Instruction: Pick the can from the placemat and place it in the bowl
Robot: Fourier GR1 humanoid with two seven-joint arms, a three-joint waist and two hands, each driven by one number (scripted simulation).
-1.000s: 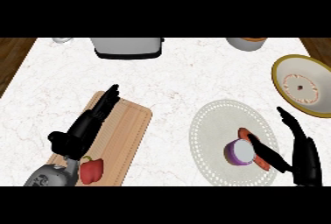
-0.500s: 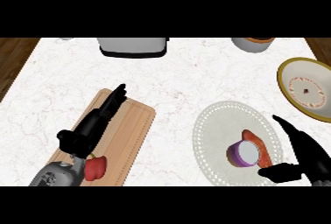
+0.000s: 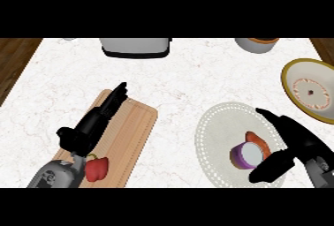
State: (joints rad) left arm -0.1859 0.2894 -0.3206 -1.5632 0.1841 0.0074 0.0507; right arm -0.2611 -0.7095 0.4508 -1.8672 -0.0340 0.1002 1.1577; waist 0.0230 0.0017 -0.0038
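A purple can with a pale top stands beside a long orange item on the round white placemat at the lower right. My right hand is open around it, fingers stretched along its right side and the thumb below it, close to the can. The bowl, cream inside with a yellow rim, sits at the right edge above the placemat. My left hand rests open over the wooden cutting board at the left.
A red bell pepper lies on the cutting board's near end. A grey toaster stands at the back centre and a grey cup with an orange rim at the back right. The counter's left edge shows dark wood.
My right hand has moved left and closer around the can, the thumb coming in under it. The view has shifted slightly; the left hand stays over the board.
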